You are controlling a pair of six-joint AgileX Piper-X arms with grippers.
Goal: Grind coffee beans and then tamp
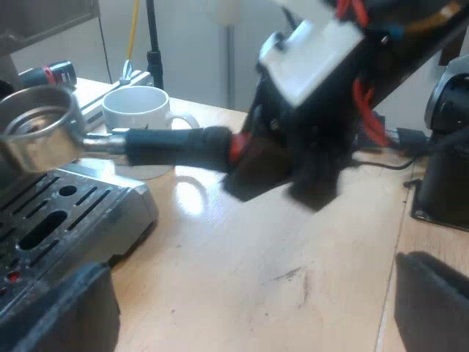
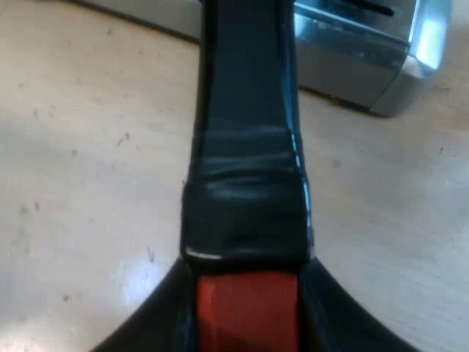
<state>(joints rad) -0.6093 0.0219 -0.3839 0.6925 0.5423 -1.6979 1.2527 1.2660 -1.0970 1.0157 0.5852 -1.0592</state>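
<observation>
Right claw point(image 2: 245, 315) clamped on the holder point(image 1: 44, 136) handle (at its red end); left claw point(image 1: 249, 312) spread apart, holder ahead.

Bright, even light. Glare pools on the pale wooden tabletop point(image 1: 293, 249) beside the white ceramic mug point(image 1: 135, 110); the glossy black handle point(image 2: 249, 147) glints.
</observation>
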